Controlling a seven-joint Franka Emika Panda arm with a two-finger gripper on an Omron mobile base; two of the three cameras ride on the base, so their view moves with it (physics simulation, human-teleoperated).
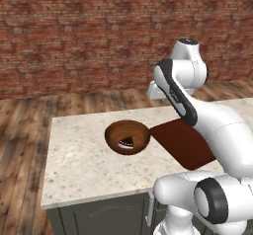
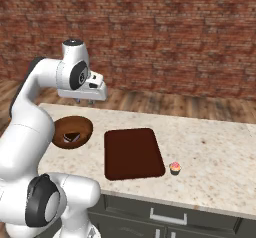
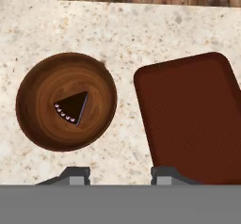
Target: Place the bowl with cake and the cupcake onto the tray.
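My fingers (image 3: 75, 173) are hanging spread apart, gripping nothing, high above the speckled counter (image 3: 132, 35). Below them the wooden bowl (image 3: 66, 100) is sitting with the cake slice (image 3: 72, 107) inside, just beside the tray (image 3: 197, 119). The cupcake (image 2: 175, 168) is standing near the tray's far side.

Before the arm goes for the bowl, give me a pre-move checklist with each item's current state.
1. Cake sits inside bowl: ok.
2. Bowl on the counter, beside the tray, not on it: ok.
3. Tray surface bare for placing: ok.
4. Cupcake upright on the counter, on the tray's other side: ok.
5. End effector open, holding nothing: ok.
6. End effector centred over the bowl: not ok, it is above the gap between bowl and tray.
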